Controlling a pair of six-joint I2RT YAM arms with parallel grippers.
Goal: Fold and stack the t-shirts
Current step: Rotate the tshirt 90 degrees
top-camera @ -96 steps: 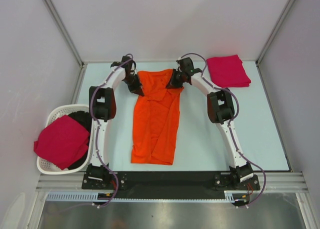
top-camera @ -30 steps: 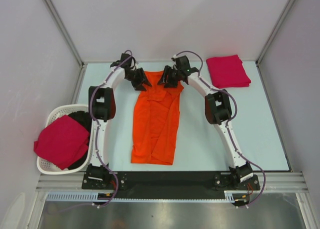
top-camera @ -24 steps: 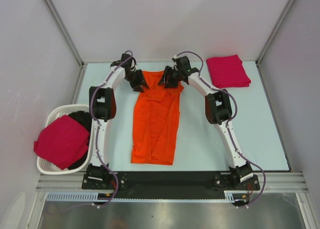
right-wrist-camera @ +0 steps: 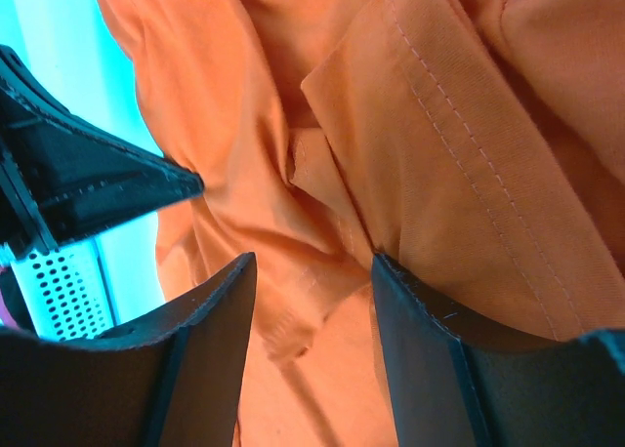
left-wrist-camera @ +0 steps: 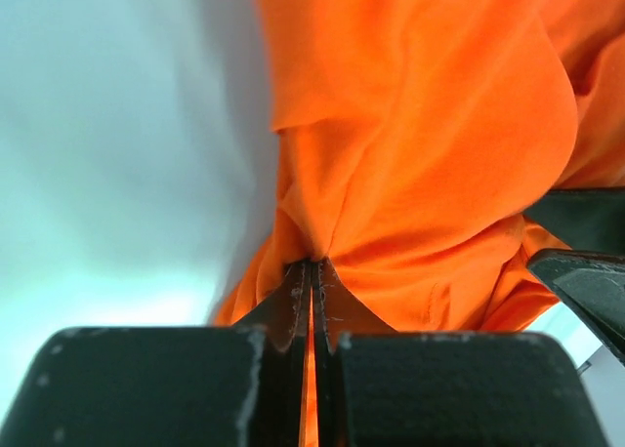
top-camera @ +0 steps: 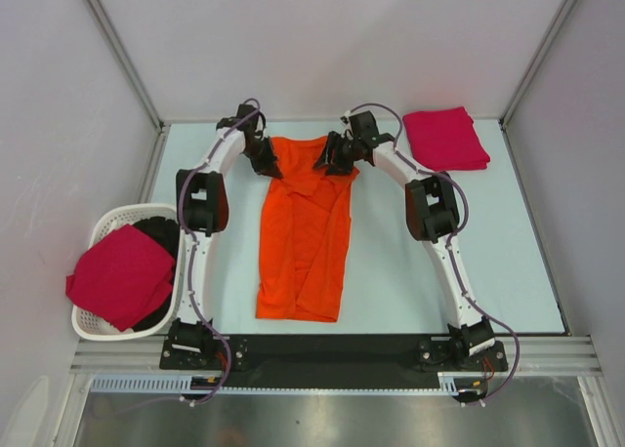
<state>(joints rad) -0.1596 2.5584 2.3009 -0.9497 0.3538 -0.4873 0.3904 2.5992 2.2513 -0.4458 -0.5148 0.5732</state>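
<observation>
The orange t-shirt (top-camera: pixel 305 234) lies lengthwise down the middle of the table, narrow and creased. My left gripper (top-camera: pixel 269 164) sits at its far left corner, shut on a pinch of orange cloth (left-wrist-camera: pixel 391 174), which bunches at the jaw tips (left-wrist-camera: pixel 312 264). My right gripper (top-camera: pixel 328 160) is at the far right corner, open, its fingers (right-wrist-camera: pixel 210 310) straddling a hemmed fold of the orange shirt (right-wrist-camera: pixel 430 105) without pinching it. A folded crimson-pink t-shirt (top-camera: pixel 446 140) rests at the back right. Another crimson-pink t-shirt (top-camera: pixel 121 275) drapes over the basket.
A white slatted basket (top-camera: pixel 101 228) stands off the table's left edge, with dark cloth (top-camera: pixel 156 234) under the pink shirt. Grey walls close in the table's back and sides. The arm bases are bolted on a black rail (top-camera: pixel 332 351) at the near edge.
My left gripper has gone from open to shut on the orange shirt's far left corner. The right gripper shifted slightly right and stayed open.
</observation>
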